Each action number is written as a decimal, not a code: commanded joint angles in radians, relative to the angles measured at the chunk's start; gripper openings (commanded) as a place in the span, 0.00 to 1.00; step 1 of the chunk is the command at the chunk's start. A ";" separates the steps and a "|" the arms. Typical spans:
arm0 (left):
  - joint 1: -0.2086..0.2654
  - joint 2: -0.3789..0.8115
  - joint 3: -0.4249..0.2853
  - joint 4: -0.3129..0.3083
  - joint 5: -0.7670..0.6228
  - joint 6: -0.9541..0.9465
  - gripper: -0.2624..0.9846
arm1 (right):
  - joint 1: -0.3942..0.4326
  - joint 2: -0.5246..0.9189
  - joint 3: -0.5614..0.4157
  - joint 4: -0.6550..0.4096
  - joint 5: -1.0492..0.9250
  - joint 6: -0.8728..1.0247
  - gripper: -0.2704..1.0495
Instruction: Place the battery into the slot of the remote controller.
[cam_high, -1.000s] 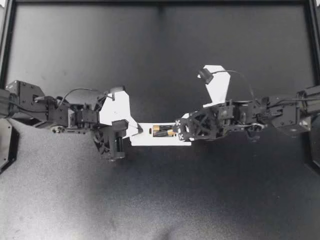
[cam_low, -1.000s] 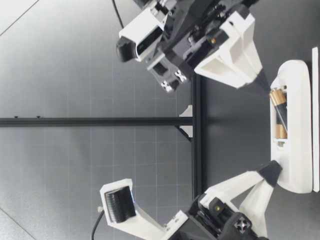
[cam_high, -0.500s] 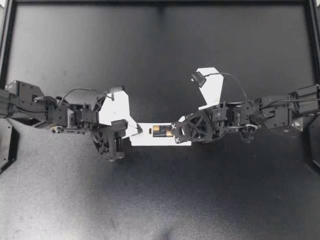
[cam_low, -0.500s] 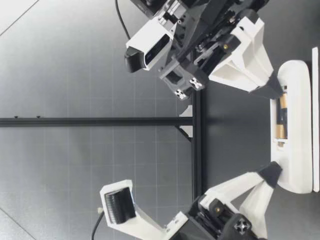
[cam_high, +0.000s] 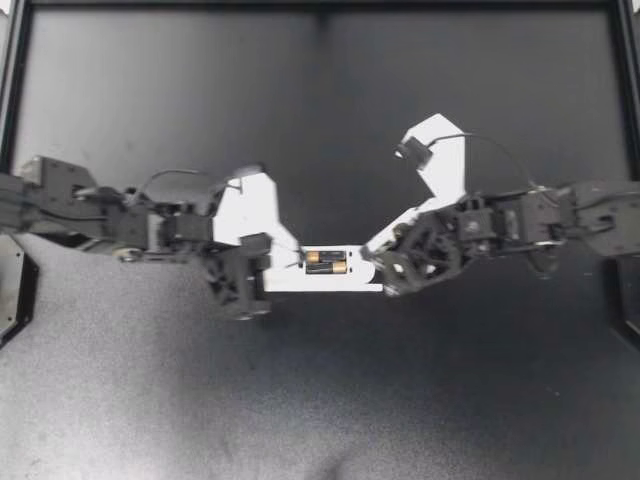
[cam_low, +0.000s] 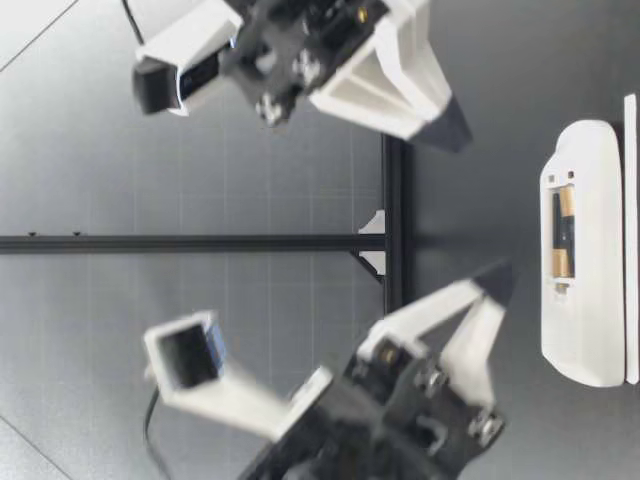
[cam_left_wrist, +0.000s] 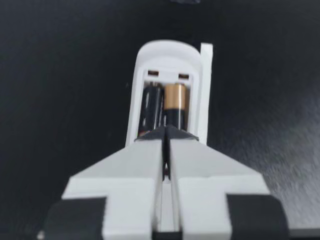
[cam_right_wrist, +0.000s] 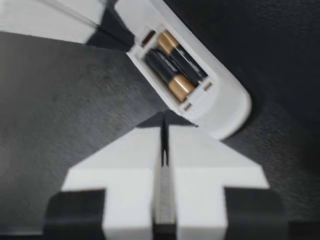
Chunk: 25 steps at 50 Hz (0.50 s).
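Where it lies, the remote (cam_high: 330, 284) holds two batteries (cam_high: 326, 262).

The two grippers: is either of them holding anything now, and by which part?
Nothing is held. My left gripper and my right gripper are both shut on nothing, above the remote and not touching it. Both batteries lie inside it.

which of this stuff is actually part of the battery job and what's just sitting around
Part of the job:
white plastic remote controller
two black-and-gold cylindrical batteries, lying in its slot
left end effector, shut
right end effector, shut

Just there:
dark tabletop
black metal frame rail
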 joint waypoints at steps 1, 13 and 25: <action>-0.002 0.018 -0.044 0.002 0.000 -0.002 0.09 | -0.009 -0.032 -0.002 -0.029 0.003 0.000 0.10; -0.002 0.069 -0.089 0.002 0.003 -0.002 0.09 | -0.009 -0.034 0.009 -0.046 0.003 0.000 0.10; -0.015 0.077 -0.092 0.002 -0.002 -0.003 0.09 | -0.009 -0.029 0.017 -0.048 0.002 -0.002 0.10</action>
